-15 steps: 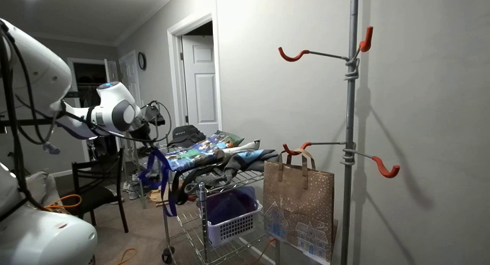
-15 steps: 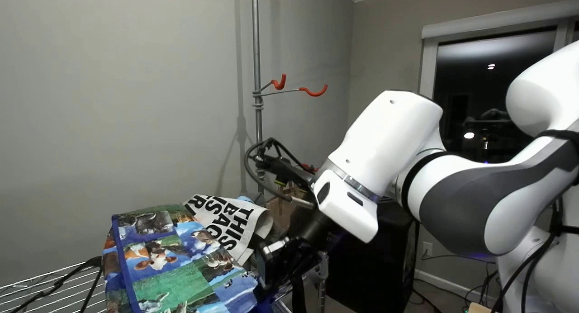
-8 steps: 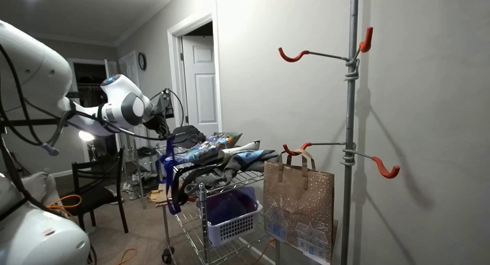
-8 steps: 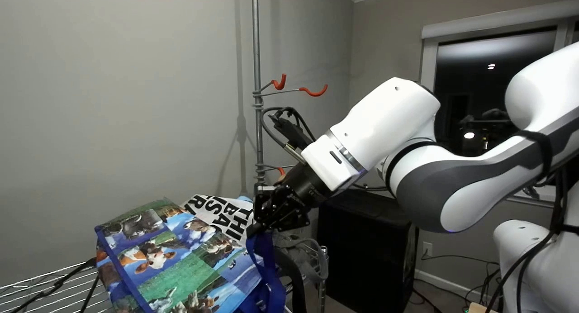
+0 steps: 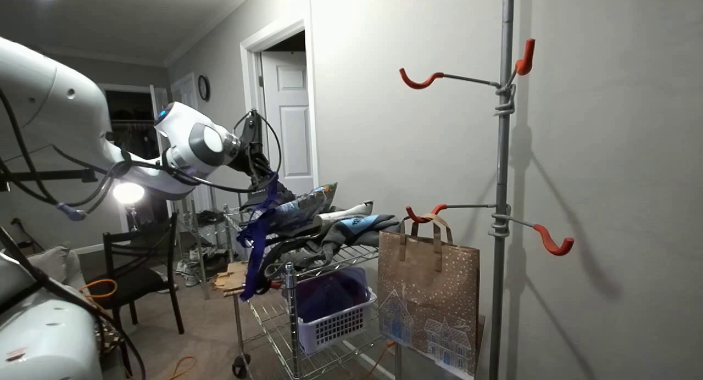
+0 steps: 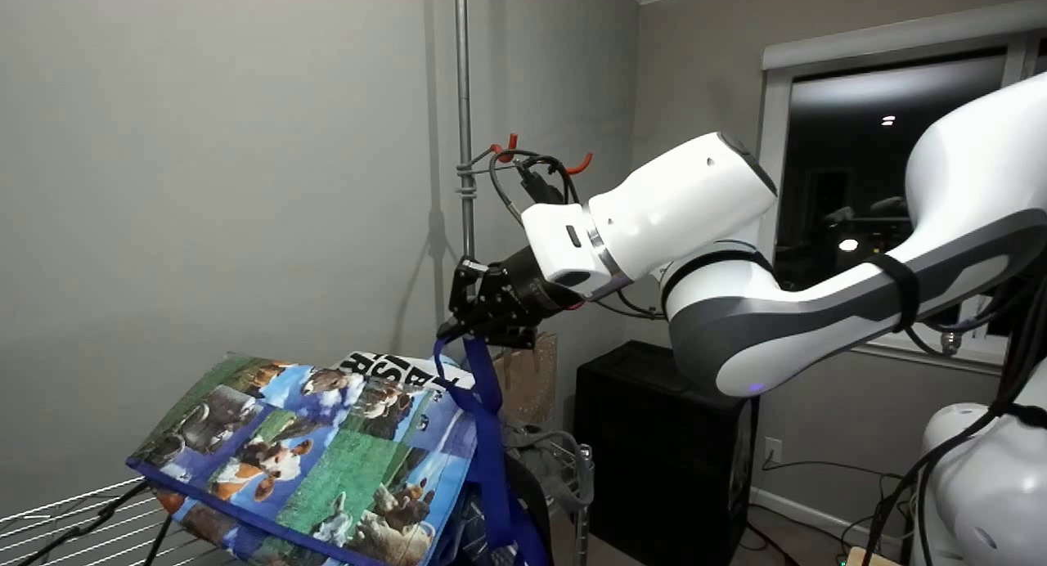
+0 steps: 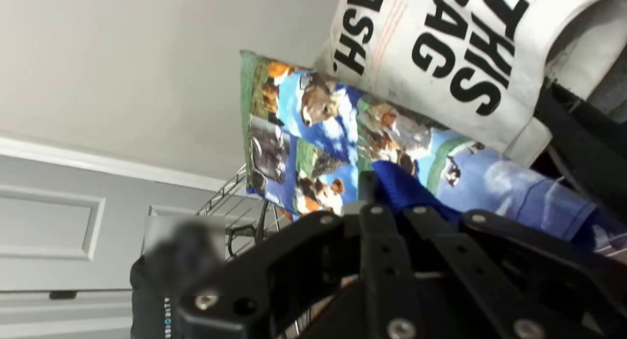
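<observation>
Where the gripper [image 6: 452, 329] ends, its jaws are clamped together on the blue, ribbed strap [image 6: 491, 451] of a tote [image 6: 327, 460]. We find the tote tilted over the top shelf of a wire rack [image 5: 292, 314], its panel printed with photos of cows, grass and sky. Just beside the tote we read "THIS", "BAG" and "ASH." in bold black capitals on a white sack [image 7: 401, 50], other letters being cut off or covered. Near the tote sits a dark cap [image 7: 152, 314] whose lettering is too small for us to make out. Below the tote, lower on the rack, we see a pierced plastic basket [image 5: 338, 330]. Well apart from the tote, a brown paper bag [image 5: 428, 292] with white dots and drawn houses hangs on a red hook [image 5: 412, 215] of a metal pole [image 5: 502, 171]. Behind the tote, in an exterior view, we see a panelled white door [image 5: 294, 122]; carpet [image 5: 208, 336] covers the floor.
</observation>
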